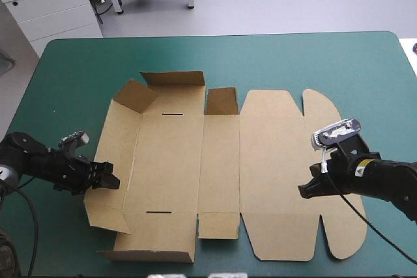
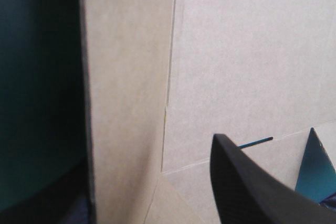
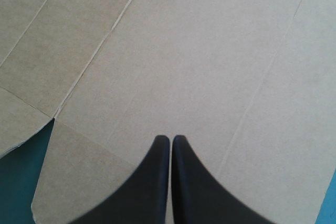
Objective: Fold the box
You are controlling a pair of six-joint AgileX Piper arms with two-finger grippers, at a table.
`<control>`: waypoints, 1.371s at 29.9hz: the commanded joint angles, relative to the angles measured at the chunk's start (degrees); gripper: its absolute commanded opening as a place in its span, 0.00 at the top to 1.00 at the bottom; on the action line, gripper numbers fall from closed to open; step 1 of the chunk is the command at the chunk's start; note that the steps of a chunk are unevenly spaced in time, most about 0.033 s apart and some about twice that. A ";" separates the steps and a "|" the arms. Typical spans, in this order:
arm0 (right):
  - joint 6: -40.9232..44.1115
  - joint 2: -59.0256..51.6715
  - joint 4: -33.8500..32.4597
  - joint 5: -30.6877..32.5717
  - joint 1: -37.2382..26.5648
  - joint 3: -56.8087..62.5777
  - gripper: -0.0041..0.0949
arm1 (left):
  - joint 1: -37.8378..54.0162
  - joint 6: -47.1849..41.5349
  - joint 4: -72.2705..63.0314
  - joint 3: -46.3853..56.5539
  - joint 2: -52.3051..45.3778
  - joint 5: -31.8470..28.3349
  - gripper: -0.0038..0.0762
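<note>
Box [image 1: 221, 161] lies spread on the middle of the table [image 1: 65, 69], mostly flat. At its left end the far wall, the far-left corner flap and a small far flap stand raised, and the long left wall tilts up a little.

Left gripper [image 1: 111, 179] sits at that left wall's near part. In its wrist view the wall's edge rises between the fingers: one black finger [image 2: 247, 182] stands off to one side over the box floor, and the other is hidden behind the wall, so the jaws look released, not pinching.

Right gripper [image 1: 305, 191] is over the flat right panel, toward its near edge. Its fingers are pressed together into one point [image 3: 171, 139], grasping nothing.
</note>
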 commanded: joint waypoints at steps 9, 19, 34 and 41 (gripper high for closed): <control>-0.98 -0.68 0.55 -1.95 -0.41 -1.37 0.96 | -0.10 -2.38 -2.80 -1.22 -1.40 2.53 0.96; -0.05 -3.15 0.80 0.58 -0.41 -1.37 0.96 | -19.11 -11.91 22.82 -11.22 -1.51 1.65 0.96; 7.83 -17.63 0.56 2.20 -0.41 -1.28 0.96 | -38.08 -8.17 47.59 -24.28 -1.41 -13.36 0.96; 11.89 -21.78 -1.80 2.94 -0.41 1.77 0.96 | -48.05 -8.30 65.39 -24.38 -0.91 -22.56 0.96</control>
